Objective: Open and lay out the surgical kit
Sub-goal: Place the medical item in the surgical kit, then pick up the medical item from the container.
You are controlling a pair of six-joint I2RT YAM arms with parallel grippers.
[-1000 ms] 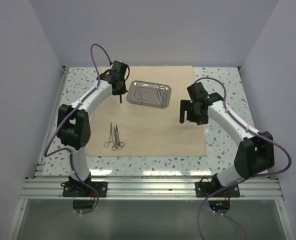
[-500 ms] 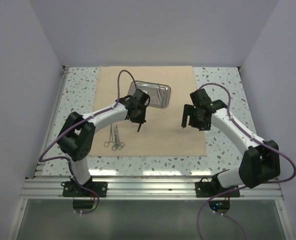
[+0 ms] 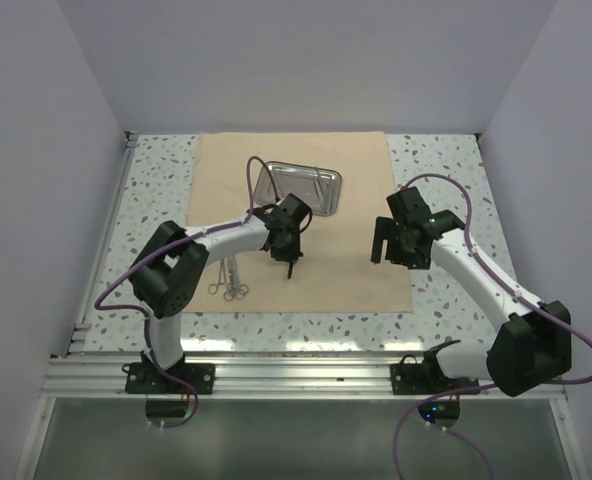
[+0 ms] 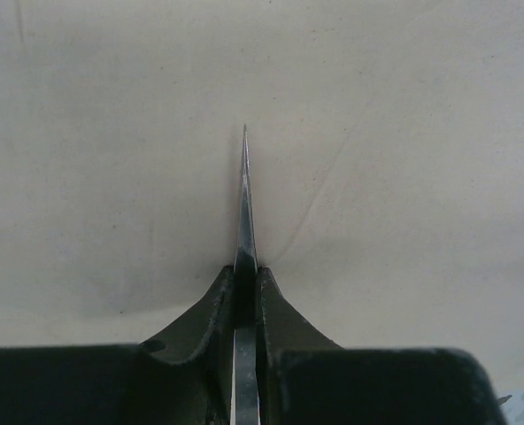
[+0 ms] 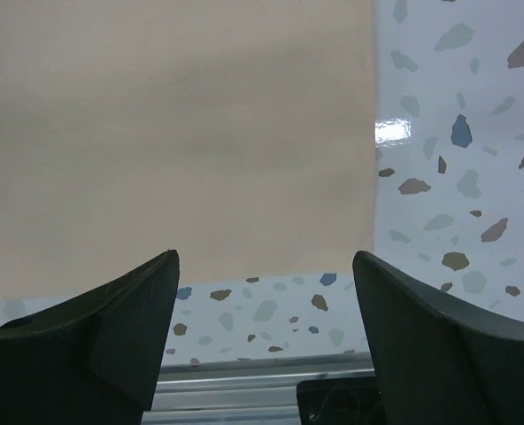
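The tan cloth (image 3: 346, 160) lies spread flat on the speckled bench (image 3: 446, 170), reaching the far edge; the steel tray (image 3: 334, 195) sits on its far middle part, and whether anything lies in it I cannot tell. At least 2 scissor-like tools (image 3: 231, 280) lie side by side on the cloth's near left part, ring handles toward the near edge, just beside the left arm's elbow.

The left claw (image 3: 290, 262) hangs over the middle of the cloth, nearer than the tray; in the left wrist view the left claw (image 4: 246, 274) is closed on a thin steel tool (image 4: 245, 212), gripped edge-on between the dark fingers (image 4: 213, 310), its sharp tip pointing out over the bare cloth (image 4: 111, 177); tweezers or a blade, I cannot tell.

The right claw (image 3: 389, 243) hovers over the cloth's right edge with its jaws spread wide and holding nothing; in its own view the right claw (image 5: 262, 266) frames the cloth's near right corner (image 5: 156, 133) and the bench (image 5: 457, 177) beside it.
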